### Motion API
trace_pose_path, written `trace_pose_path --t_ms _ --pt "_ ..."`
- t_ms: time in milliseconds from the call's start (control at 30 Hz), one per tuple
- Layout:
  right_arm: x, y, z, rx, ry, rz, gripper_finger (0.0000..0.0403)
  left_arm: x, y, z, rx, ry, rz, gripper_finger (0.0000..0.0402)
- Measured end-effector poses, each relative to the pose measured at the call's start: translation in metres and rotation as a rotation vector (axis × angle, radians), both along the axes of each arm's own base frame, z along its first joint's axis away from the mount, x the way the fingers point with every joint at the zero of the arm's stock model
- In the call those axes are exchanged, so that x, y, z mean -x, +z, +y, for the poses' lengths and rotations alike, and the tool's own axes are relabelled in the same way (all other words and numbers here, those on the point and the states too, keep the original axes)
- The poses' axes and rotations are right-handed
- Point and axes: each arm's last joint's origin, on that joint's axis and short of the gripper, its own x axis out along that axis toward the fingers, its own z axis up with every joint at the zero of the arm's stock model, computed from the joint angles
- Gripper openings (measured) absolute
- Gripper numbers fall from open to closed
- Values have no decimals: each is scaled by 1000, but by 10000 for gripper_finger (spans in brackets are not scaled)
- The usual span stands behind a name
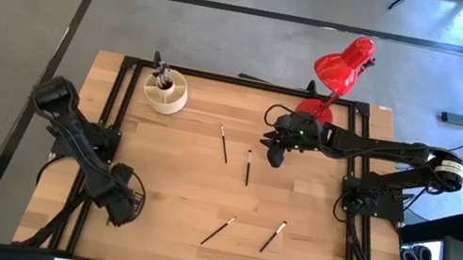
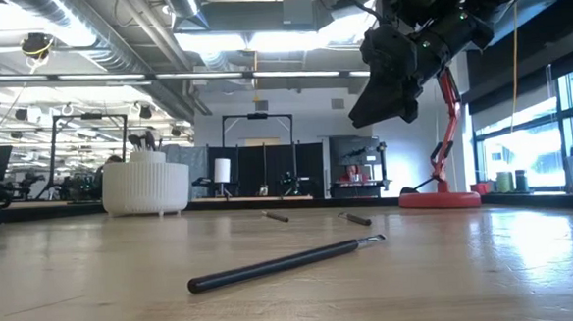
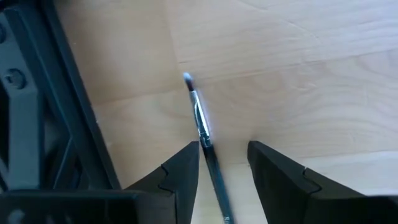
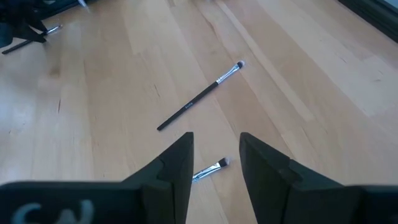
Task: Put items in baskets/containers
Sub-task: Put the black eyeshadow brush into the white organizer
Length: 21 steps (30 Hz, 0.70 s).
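Several thin dark brushes lie flat on the wooden table: two near the middle point(image 1: 223, 143) point(image 1: 248, 166) and two toward the near edge point(image 1: 218, 230) point(image 1: 273, 236). The cream-white round cup point(image 1: 166, 92) stands near the far left corner with brushes upright in it. My right gripper point(image 1: 275, 152) hangs open above the table's middle. Below it in its wrist view lie two brushes, one partly hidden by a finger. My left gripper point(image 3: 224, 168) is open and low near the left edge. A pale-tipped brush point(image 3: 198, 115) lies on the table, its handle running between the fingers.
A red desk lamp point(image 1: 339, 73) stands at the far right, its base point(image 2: 439, 199) on the table behind my right gripper point(image 2: 390, 67). A black frame point(image 1: 105, 141) runs along the table's left and right sides. Bare wood lies between the brushes.
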Motion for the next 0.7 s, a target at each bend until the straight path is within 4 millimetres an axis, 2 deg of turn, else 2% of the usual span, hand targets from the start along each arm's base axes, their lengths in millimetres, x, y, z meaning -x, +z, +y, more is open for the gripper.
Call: trace_pose_path --t_ms 233,567,700 --pt "0 0 0 7 6 7 129 3 -1 2 -32 -59 -15 130" --pt "0 0 0 5 4 6 129 -7 -1 8 -36 -80 -60 15" --pt "0 0 0 4 3 6 129 -9 -1 9 -39 -102 -63 15"
